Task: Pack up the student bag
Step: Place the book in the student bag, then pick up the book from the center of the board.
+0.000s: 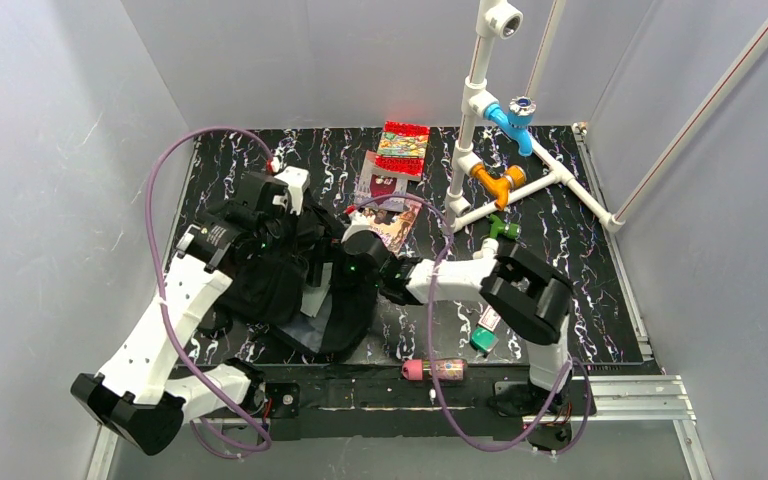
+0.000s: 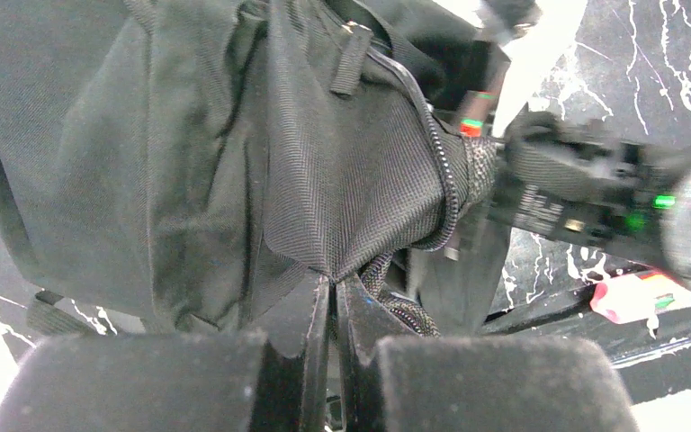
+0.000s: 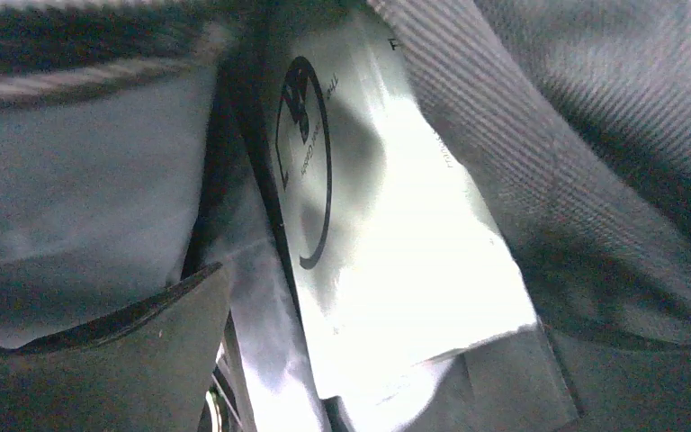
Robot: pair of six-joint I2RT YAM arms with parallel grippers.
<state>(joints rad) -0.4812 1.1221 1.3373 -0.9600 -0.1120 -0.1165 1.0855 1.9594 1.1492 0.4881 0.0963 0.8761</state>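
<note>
Top view, left side: we find the L arm reaching up-frame to the student bag (image 1: 280, 290). The bag lies slumped on the dark marbled mat (image 1: 580, 250), left of centre.

L gripper (image 2: 333, 292) is clenched on the bag. Its wrist view shows a fold of black fabric, next to the zip, pinched betw. the closed fingers.

Centre: R gripper (image 1: 355, 248) is pushed into the bag's mouth from the right. In its wrist view both fingers show, at lower left and lower right. We read the jaws as spread, gripping nothing.

A white printed item (image 3: 387, 252) with a round black logo stands beside the fingers, inside the bag, betw. dark fabric walls. Contact w/ the fingers: cannot tell.

Upper centre: two books (image 1: 403, 148) and a red packet on the mat, apart from the bag.

Bottom centre: pink-capped bottle at the mat's near edge.

Upper right: white pipe frame (image 1: 470, 110) w/ blue, orange and green fittings.
</note>
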